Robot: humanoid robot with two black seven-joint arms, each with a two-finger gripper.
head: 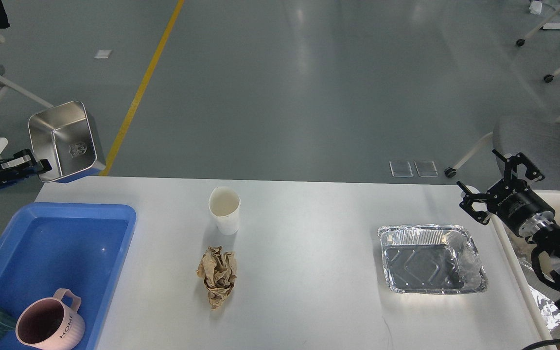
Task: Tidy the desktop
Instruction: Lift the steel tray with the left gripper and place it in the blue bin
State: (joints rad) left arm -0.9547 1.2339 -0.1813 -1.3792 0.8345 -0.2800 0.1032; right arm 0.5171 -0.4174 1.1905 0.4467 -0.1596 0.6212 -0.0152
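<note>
Grey desktop point(309, 272) before us: our left gripper point(37, 165) clamps a raised steel box point(63, 141); our right gripper point(496, 182) hangs spread beside a foil tray point(430, 257).

Single head view, looking forward and down over the desktop point(309, 272), floor beyond, arms probably partly cropped

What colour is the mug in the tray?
Pale pink, with "HOME" lettered on its side. The mug sits in the blue tray; the head view shows it.
</note>
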